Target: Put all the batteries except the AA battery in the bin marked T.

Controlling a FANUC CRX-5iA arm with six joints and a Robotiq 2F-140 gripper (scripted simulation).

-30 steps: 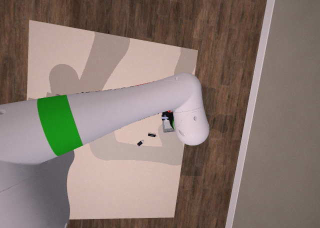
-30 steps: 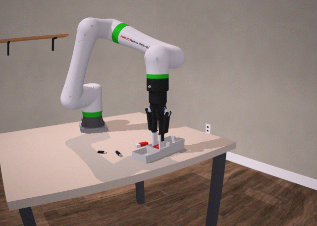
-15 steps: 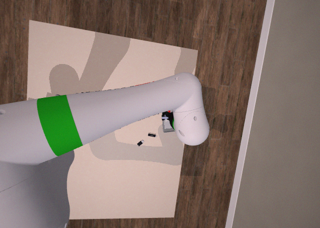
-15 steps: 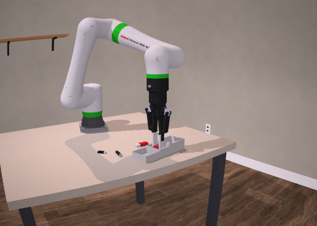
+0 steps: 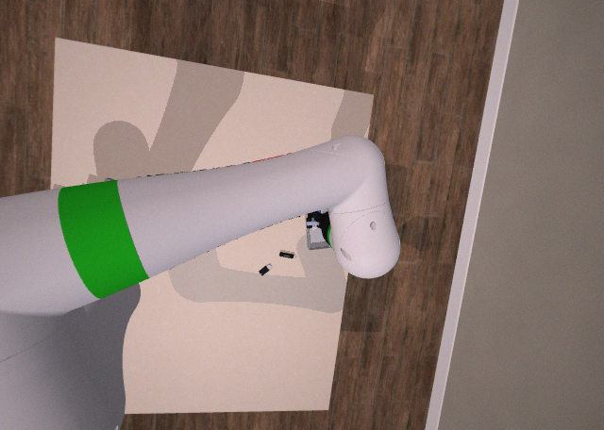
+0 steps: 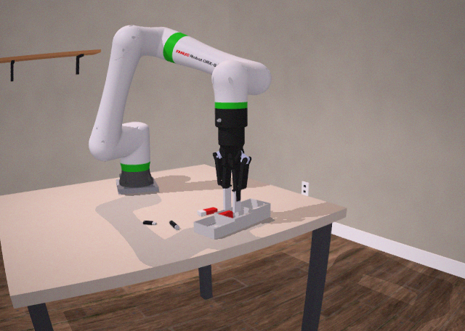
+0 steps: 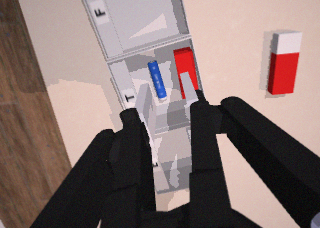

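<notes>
The grey bin strip (image 6: 234, 215) stands near the table's right edge. In the wrist view its compartment marked T (image 7: 155, 95) holds a blue cylindrical battery (image 7: 157, 79) and a red block battery (image 7: 183, 68), which lies against the compartment's right wall. The red block battery also shows in the exterior view (image 6: 226, 214). My gripper (image 7: 167, 91) hangs straight above the T compartment with its fingertips at the rim. The fingers are slightly open with nothing between them. A red and white block battery (image 7: 284, 63) (image 6: 207, 210) lies on the table beside the bin. Two small black cylindrical batteries (image 6: 149, 222) (image 6: 174, 224) lie to the left.
The compartment marked F (image 7: 135, 18) next to T is empty. A third compartment under my fingers is mostly hidden. The table edge runs close along the bin's far side. In the overhead view the arm hides most of the bin (image 5: 317, 240).
</notes>
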